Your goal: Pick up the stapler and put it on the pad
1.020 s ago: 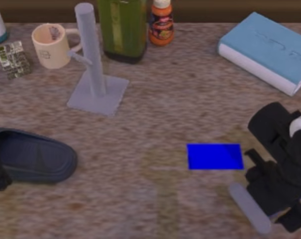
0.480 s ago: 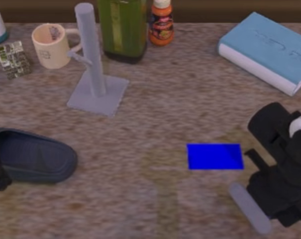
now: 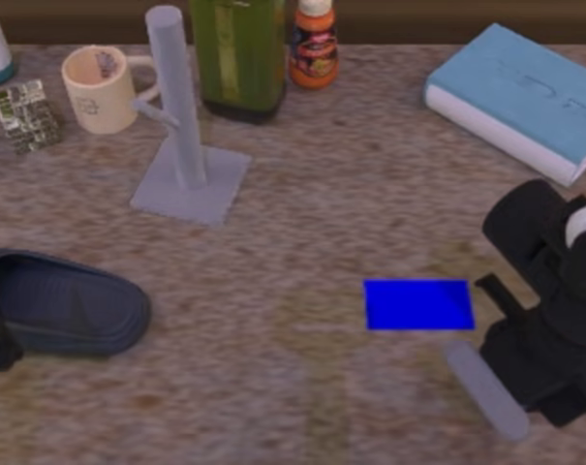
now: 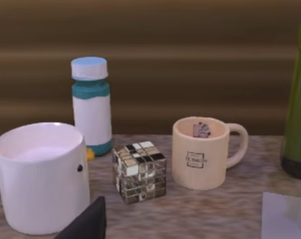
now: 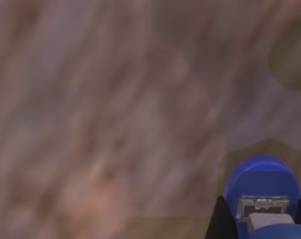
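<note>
Stapler (image 5: 262, 191), blue with a metal plate at its nose, shows only in the right wrist view, sitting between the 2 dark fingers of the right gripper (image 5: 259, 219), which looks clamped on it; from above the arm hides it. That puts it at the near right of the table, just right of the pad (image 3: 418, 304). I judge it rigid, light and smooth-shelled, so a squeeze across the narrow body mid-length should hold without tipping. A grey bar (image 3: 486, 390) pokes out beside the gripper; what it is I cannot tell. The left arm is parked at the left edge by a dark shoe (image 3: 65, 301). Farther off stand a grey stand (image 3: 188, 174), a mug (image 3: 97, 89) and a light-blue book (image 3: 515, 97).
</note>
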Action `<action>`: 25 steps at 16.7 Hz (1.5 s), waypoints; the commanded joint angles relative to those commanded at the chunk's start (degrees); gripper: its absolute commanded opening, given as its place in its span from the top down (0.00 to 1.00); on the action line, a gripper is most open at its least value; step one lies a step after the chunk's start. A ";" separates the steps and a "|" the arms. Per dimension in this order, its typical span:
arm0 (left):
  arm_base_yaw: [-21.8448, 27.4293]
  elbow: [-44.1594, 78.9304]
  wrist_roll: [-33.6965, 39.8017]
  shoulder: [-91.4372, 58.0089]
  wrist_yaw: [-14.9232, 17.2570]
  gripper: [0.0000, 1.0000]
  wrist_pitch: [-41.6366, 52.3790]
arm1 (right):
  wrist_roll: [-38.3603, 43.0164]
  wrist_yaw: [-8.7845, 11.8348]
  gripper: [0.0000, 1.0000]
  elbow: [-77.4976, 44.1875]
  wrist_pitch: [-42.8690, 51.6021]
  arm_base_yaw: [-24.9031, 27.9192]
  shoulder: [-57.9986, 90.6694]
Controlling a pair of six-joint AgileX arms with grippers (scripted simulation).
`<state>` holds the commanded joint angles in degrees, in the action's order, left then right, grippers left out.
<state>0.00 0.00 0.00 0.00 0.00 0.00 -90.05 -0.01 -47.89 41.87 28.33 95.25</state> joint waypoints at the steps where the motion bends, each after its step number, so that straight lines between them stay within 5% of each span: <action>1: 0.00 0.00 0.00 0.00 0.00 0.00 0.00 | -0.07 0.00 1.00 -1.45 2.53 0.03 -0.97; 7: 0.00 0.00 0.00 0.00 0.00 0.00 0.00 | -0.31 0.01 1.00 -10.19 19.20 0.43 -7.53; 16: 0.00 0.00 0.00 0.00 0.00 0.00 0.00 | -1.67 -0.04 1.00 -11.84 20.84 0.31 -8.17; 21: 0.00 0.00 0.00 0.00 0.00 0.00 0.00 | -16.44 -0.36 1.00 -16.60 21.85 0.39 -4.96; 25: 0.00 0.00 0.00 0.00 0.00 0.00 0.00 | -39.33 -0.78 1.00 -21.92 23.55 0.15 -0.47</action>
<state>0.00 0.00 0.00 0.00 0.00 0.00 -129.38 -0.79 -69.81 65.42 28.47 94.78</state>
